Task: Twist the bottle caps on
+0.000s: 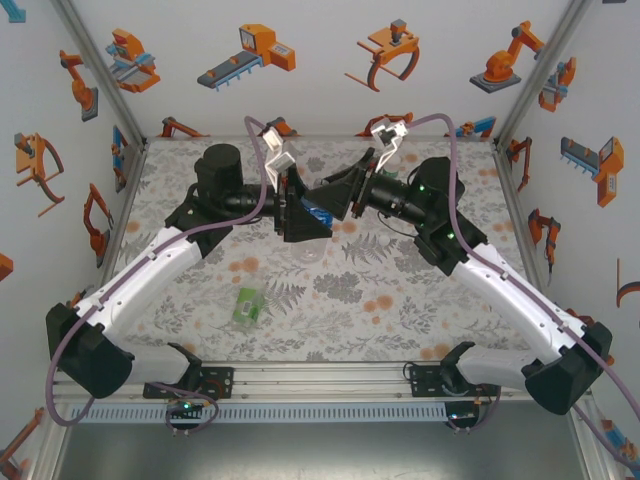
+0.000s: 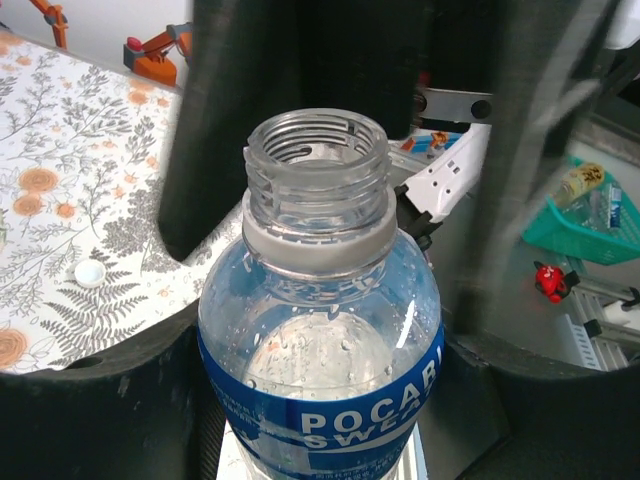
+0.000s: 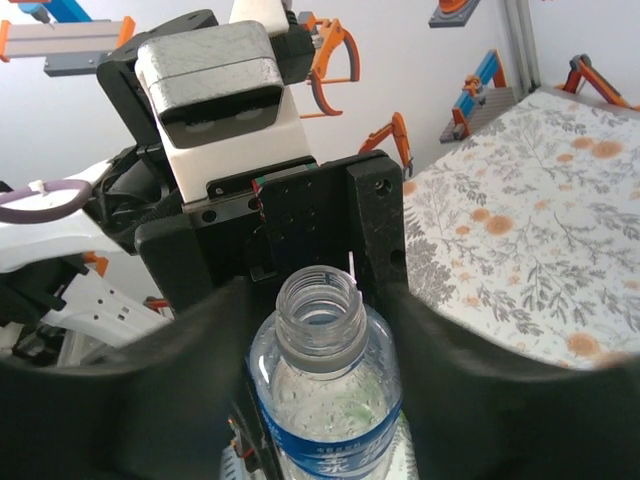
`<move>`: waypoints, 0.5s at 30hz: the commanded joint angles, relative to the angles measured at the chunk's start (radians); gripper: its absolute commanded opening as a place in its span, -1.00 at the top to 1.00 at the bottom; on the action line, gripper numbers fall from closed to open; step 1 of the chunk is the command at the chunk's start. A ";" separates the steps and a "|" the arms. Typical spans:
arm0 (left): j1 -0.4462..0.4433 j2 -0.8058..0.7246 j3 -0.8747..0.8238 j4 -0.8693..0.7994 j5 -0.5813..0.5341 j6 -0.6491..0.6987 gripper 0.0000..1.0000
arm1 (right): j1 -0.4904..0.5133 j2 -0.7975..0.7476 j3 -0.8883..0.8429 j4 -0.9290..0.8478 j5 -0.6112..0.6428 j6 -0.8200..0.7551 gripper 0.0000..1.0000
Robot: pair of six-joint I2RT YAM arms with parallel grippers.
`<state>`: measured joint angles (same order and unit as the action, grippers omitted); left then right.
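Observation:
The blue-labelled bottle point(image 1: 318, 213) is held up between the two arms over the middle of the floral mat. Its threaded neck is open, with no cap on it. My left gripper point(image 1: 300, 212) point(image 2: 330, 250) is shut on the bottle point(image 2: 320, 400) at the label, one finger pressed to each side. My right gripper point(image 1: 337, 200) point(image 3: 322, 330) faces it, and its fingers flank the shoulder of the same bottle point(image 3: 325, 420); grip or gap cannot be told. A white bottle cap point(image 2: 90, 275) lies on the mat. A green-labelled bottle point(image 1: 246, 305) lies on its side near the front.
The cell has printed walls and metal corner posts point(image 1: 105, 80) at left and right. The left wrist's grey camera block point(image 3: 210, 75) stands close in front of my right gripper. The mat point(image 1: 400, 300) is bare to the right of the arms.

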<state>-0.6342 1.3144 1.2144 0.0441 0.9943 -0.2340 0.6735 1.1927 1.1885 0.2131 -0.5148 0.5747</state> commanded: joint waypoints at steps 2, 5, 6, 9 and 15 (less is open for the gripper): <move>0.006 -0.020 0.032 -0.110 -0.057 0.125 0.17 | 0.002 -0.045 0.070 -0.106 0.082 -0.091 -0.35; 0.030 -0.032 0.039 -0.180 -0.080 0.178 0.26 | -0.002 -0.077 0.084 -0.185 0.153 -0.147 -0.39; 0.041 -0.035 0.038 -0.189 -0.078 0.186 0.29 | -0.004 -0.085 0.089 -0.210 0.179 -0.161 -0.39; 0.090 -0.044 0.028 -0.194 -0.066 0.182 0.41 | -0.018 -0.105 0.091 -0.275 0.252 -0.185 -0.40; 0.204 -0.038 0.011 -0.156 0.045 0.122 0.92 | -0.046 -0.123 0.080 -0.393 0.374 -0.198 -0.39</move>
<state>-0.4664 1.2999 1.2156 -0.1200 0.9665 -0.1040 0.6407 1.0775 1.2488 -0.0864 -0.2401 0.4076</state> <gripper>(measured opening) 0.585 0.696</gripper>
